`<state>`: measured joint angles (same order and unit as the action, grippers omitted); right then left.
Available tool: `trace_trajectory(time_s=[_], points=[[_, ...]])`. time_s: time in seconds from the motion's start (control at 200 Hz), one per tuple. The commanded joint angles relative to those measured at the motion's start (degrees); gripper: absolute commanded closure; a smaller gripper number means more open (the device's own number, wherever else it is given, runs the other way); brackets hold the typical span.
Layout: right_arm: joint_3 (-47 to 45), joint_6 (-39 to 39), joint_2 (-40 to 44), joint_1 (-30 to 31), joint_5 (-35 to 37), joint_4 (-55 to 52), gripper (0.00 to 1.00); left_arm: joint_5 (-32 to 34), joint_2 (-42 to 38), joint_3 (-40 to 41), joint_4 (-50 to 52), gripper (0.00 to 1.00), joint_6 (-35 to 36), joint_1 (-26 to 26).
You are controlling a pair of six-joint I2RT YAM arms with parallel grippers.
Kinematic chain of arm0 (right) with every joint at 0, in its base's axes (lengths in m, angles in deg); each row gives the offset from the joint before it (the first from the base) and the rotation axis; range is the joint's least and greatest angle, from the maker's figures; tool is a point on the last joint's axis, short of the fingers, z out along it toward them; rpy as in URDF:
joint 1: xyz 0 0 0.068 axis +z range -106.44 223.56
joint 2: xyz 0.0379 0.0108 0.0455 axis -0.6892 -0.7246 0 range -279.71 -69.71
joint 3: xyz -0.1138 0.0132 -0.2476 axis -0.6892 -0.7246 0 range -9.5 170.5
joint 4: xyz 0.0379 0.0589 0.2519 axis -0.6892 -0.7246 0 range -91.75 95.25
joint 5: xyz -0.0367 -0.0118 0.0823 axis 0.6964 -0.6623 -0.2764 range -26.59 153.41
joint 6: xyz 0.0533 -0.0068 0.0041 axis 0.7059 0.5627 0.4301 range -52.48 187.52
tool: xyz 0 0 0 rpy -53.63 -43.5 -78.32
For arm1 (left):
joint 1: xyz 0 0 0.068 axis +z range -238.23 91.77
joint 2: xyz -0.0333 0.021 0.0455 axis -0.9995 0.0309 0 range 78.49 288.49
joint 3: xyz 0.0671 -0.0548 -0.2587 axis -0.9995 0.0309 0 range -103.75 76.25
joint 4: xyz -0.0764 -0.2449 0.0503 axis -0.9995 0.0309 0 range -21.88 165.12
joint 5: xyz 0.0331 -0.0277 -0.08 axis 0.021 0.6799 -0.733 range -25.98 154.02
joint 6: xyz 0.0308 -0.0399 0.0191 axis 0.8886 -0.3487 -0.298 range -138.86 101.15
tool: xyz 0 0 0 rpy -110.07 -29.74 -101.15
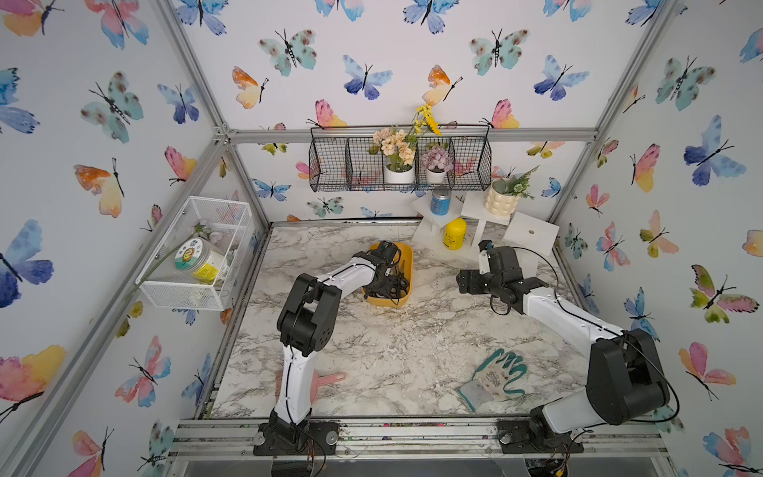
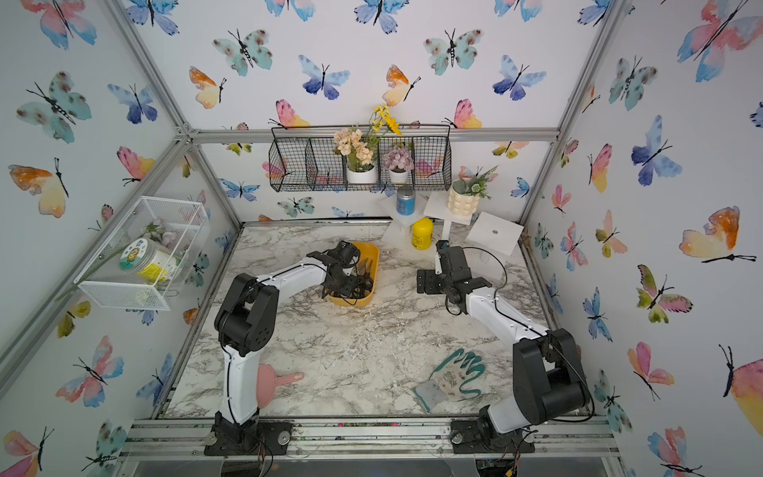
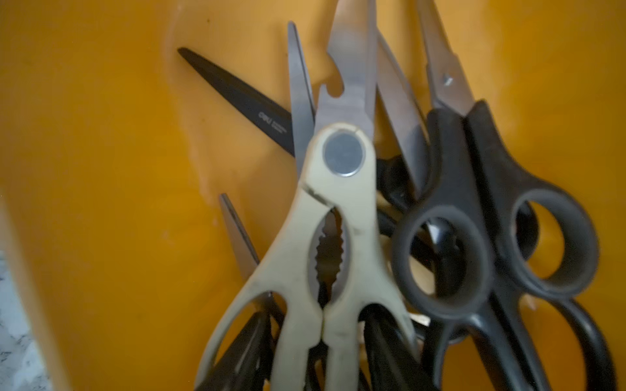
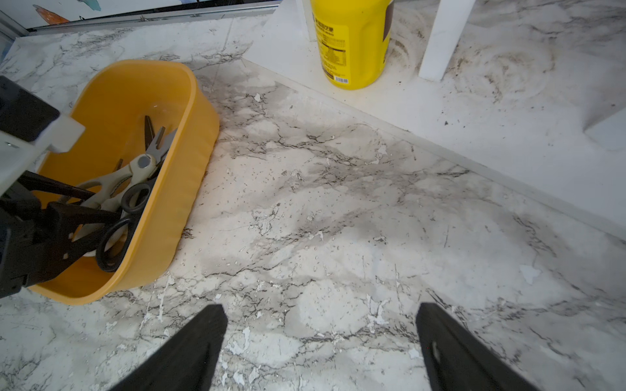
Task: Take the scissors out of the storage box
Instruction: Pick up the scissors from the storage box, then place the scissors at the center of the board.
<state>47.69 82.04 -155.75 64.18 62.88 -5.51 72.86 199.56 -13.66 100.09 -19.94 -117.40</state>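
— Marble tabletop [image 4: 338,210], scuffed and flaking, with butterfly paper [image 1: 371,78] behind it: that was your stage. Your left gripper [image 4: 105,205] was down inside the storage box [image 4: 189,162], at the handle end of the heap.

— Did I have anything?

— You were set for it. One finger [image 4: 64,188] stood on each side of the handles of the cream-handled scissors [image 3: 342,152], with the jaws partly apart. Whether the pads were pressing the plastic yet, I could not tell. That pair lay on top of the other scissors [image 4: 135,199], blades pointing away from your wrist. Touching it, on one flank of the hand, lay a black-handled pair [image 3: 474,210]. Underneath, a black-bladed pair [image 3: 237,94] and more steel blades fanned out beyond the fingertips. All of them were in the box and none lay on the marble.

— So which step was that?

— The first grasp, I'd judge, with the whole job ahead of you. Next you needed a firm pinch on the cream handles, then a straight lift clear of the rim. The handles overlapped, so a neighbour could have ridden up with it. Going slowly would have been wise.

— And my other hand?

— Your right gripper [image 4: 321,308] hung well apart from the box, over bare marble, jaws wide and empty. A yellow bottle [image 4: 352,44] stood beyond it. You could have used that hand to steady the box wall if the tub slid.
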Motion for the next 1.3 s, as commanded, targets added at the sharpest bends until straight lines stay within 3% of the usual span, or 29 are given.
trace_trajectory(time_s=[0.0, 0.245, 0.626, 0.846, 0.996, 1.296], points=[[0.60, 0.62, 0.91, 0.30, -0.94, -0.84, 0.06, 1.88, 2.32, -0.89, 1.78, 0.57, 0.22, 0.08], [0.36, 0.51, 0.81, 0.30, -1.34, -1.12, 0.06, 1.02, -0.82, -4.84, 1.75, 0.77, -2.53, 0.03], [0.97, 1.65, -0.77, 0.60, -3.16, -0.97, 0.07, 1.16, -11.40, -2.10, -0.45, 0.79, -6.19, 0.52], [3.38, 1.65, -3.34, 3.24, -3.73, -1.95, 0.08, -5.02, -24.48, 12.15, -3.34, 0.78, -12.00, 6.08], [5.87, 1.56, -6.66, 7.05, -3.26, -2.30, 0.08, -4.58, -32.26, 23.97, -4.43, 0.78, -12.32, 9.01], [9.98, 2.01, -12.45, 10.57, -4.56, -0.74, 0.08, -7.69, -34.62, 41.23, -10.49, 0.79, -16.45, 9.22]])
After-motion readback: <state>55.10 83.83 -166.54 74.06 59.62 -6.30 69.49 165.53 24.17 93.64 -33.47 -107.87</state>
